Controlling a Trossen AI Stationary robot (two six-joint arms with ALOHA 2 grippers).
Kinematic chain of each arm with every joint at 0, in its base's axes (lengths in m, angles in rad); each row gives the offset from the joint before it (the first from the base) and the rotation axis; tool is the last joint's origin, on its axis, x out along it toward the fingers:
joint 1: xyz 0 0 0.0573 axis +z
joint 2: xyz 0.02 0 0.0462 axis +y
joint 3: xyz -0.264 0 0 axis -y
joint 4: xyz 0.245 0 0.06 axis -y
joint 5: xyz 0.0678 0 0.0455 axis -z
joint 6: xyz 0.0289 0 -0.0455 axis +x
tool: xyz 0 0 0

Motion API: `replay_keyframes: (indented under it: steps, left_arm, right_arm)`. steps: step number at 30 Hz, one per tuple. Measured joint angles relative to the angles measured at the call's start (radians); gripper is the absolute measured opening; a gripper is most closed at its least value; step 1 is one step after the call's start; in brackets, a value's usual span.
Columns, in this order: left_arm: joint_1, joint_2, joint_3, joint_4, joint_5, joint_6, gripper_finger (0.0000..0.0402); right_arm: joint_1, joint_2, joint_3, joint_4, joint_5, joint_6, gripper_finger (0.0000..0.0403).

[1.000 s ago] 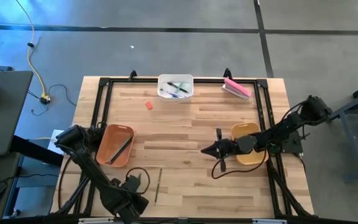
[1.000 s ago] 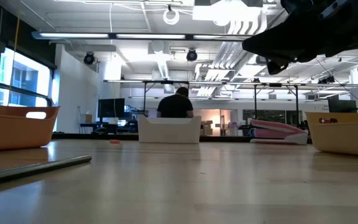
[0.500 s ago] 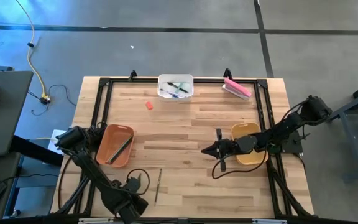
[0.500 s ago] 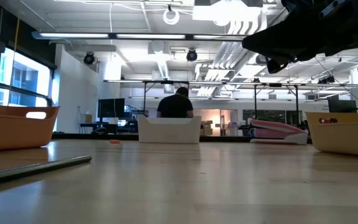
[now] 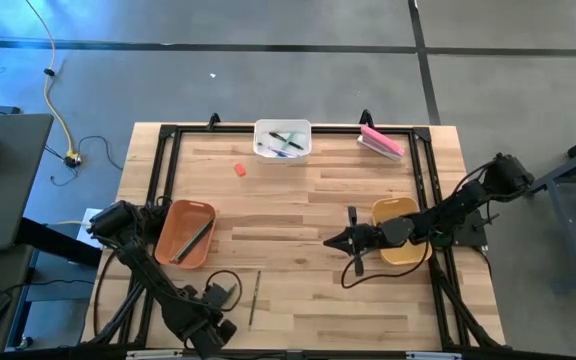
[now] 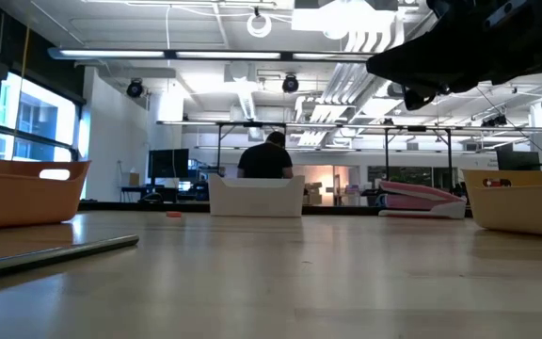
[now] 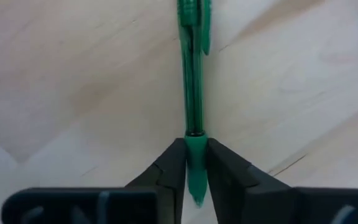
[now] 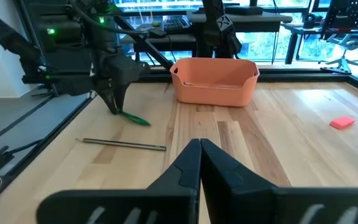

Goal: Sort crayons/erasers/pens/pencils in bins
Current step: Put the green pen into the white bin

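My left gripper (image 5: 224,291) is near the table's near left edge, shut on a green pen (image 7: 192,81); both also show in the right wrist view (image 8: 114,99), where the pen (image 8: 133,118) slants down to the table. My right gripper (image 5: 330,240) is shut and empty, above the table's middle, left of the mustard yellow bin (image 5: 398,212). A thin pencil (image 5: 253,297) lies on the table beside my left gripper. The orange-brown bin (image 5: 173,225) holds dark sticks. The white bin (image 5: 283,128) at the far edge holds pens. My left gripper pinches the green pen between its two fingers at the pen's tapered end (image 7: 195,149), opposite the clip end (image 7: 202,37). The fingers point down from above. The pen reaches out from the fingertips, slanting, and its clip end (image 8: 145,122) is on or just above the table.
A pink block (image 5: 381,142) lies at the far right corner. A small red piece (image 5: 239,169) lies left of the white bin. A black frame (image 5: 163,150) runs round the table's edge. A person (image 6: 265,158) sits in the room beyond the table.
My left gripper has shifted a little near the table's near edge with the green pen. A bit of green now shows at the left edge of the low view, where none showed before. My right arm has kept still.
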Motion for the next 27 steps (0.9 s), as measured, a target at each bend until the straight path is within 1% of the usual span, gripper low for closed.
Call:
replay_keyframes:
  steps: [3,6,8,12,18,23,27]
  left_arm:
    - [0.006,0.001,0.004,-0.002,0.006,0.028,0.0034]
    - [0.007,0.008,0.036,-0.041,0.017,0.065,0.0022]
    - [0.008,0.012,0.066,-0.068,0.024,0.081,0.0017]
    - [0.016,0.009,0.105,-0.129,0.003,0.105,0.0015]
    - [0.042,0.008,0.117,-0.138,-0.017,0.157,0.0013]
    - [0.080,0.007,0.118,-0.147,-0.024,0.236,0.0013]
    - [0.124,-0.017,0.119,-0.166,-0.061,0.315,0.0014]
  right_arm:
    - [-0.003,0.000,0.000,0.008,0.000,-0.044,0.0000]
    - [-0.010,0.000,0.000,0.038,0.000,-0.093,0.0000]
    - [-0.016,0.000,0.000,0.043,0.000,-0.099,0.0000]
    - [-0.022,0.000,0.000,0.043,0.000,-0.096,0.0000]
    - [-0.022,0.000,0.000,0.043,0.000,-0.088,0.0000]
    - [-0.022,0.000,0.000,0.043,0.000,-0.063,0.0000]
    - [-0.022,0.000,0.000,0.043,0.000,-0.062,0.0000]
